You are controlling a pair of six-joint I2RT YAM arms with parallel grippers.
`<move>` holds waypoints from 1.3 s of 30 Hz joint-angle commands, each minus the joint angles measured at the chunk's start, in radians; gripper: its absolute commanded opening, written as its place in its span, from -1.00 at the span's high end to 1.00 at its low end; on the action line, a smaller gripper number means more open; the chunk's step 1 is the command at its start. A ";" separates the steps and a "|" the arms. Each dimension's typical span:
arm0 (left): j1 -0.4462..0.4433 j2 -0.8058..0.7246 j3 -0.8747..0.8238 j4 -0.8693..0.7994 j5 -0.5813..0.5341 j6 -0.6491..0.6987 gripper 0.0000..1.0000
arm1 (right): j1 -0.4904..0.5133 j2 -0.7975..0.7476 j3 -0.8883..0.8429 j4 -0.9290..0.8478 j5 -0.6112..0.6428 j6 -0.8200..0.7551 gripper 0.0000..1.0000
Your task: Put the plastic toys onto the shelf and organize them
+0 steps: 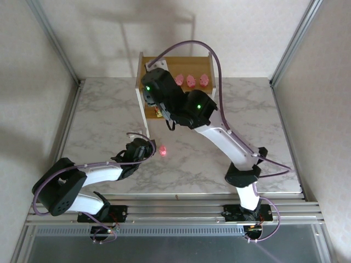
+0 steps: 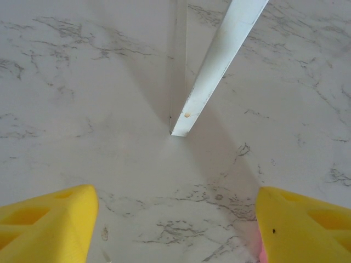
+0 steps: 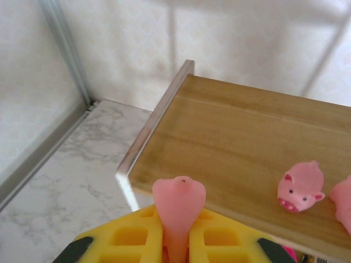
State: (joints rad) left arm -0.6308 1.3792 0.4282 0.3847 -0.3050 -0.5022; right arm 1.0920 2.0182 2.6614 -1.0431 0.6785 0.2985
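pink toy [image 3: 178, 198] in right gripper [image 3: 176, 233]

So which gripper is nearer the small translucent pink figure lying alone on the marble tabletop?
Left. The left gripper stands open right beside the lone pink figure; the right gripper is up at the wooden shelf, shut on another pink figure.

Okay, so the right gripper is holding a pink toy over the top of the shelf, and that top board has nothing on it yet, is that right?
Not quite. The right gripper does hold a pink toy over the top of the shelf, but that board is not bare. The top external view shows three pink toys already standing in a row on it.
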 commanded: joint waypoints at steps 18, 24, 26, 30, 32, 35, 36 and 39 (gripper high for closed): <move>0.011 -0.034 0.008 -0.011 0.007 -0.019 -0.51 | -0.148 0.124 -0.008 0.040 -0.039 -0.033 0.71; 0.011 -0.032 0.007 -0.012 0.006 -0.019 -0.51 | -0.171 0.143 -0.011 0.044 -0.037 -0.023 0.71; 0.010 -0.035 0.007 -0.011 0.006 -0.018 -0.51 | -0.176 0.143 -0.017 0.042 -0.030 -0.019 0.71; 0.012 -0.035 0.006 -0.007 0.009 -0.019 -0.51 | -0.182 0.145 -0.029 0.042 -0.030 -0.015 0.70; 0.011 -0.035 0.006 -0.008 0.009 -0.018 -0.51 | -0.184 0.145 -0.030 0.038 -0.026 -0.012 0.69; 0.011 -0.037 0.006 -0.008 0.009 -0.019 -0.51 | -0.185 0.142 -0.037 0.035 -0.014 -0.007 0.69; 0.011 -0.037 0.006 -0.009 0.009 -0.019 -0.51 | -0.186 0.138 -0.043 0.035 -0.012 -0.006 0.69; 0.011 -0.035 0.006 -0.009 0.010 -0.018 -0.51 | -0.185 0.125 -0.069 0.038 0.000 -0.002 0.69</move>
State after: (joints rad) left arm -0.6300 1.3602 0.4282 0.3843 -0.3016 -0.5022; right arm 0.9142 2.1559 2.6202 -1.0012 0.6449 0.2825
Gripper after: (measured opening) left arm 0.754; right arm 0.156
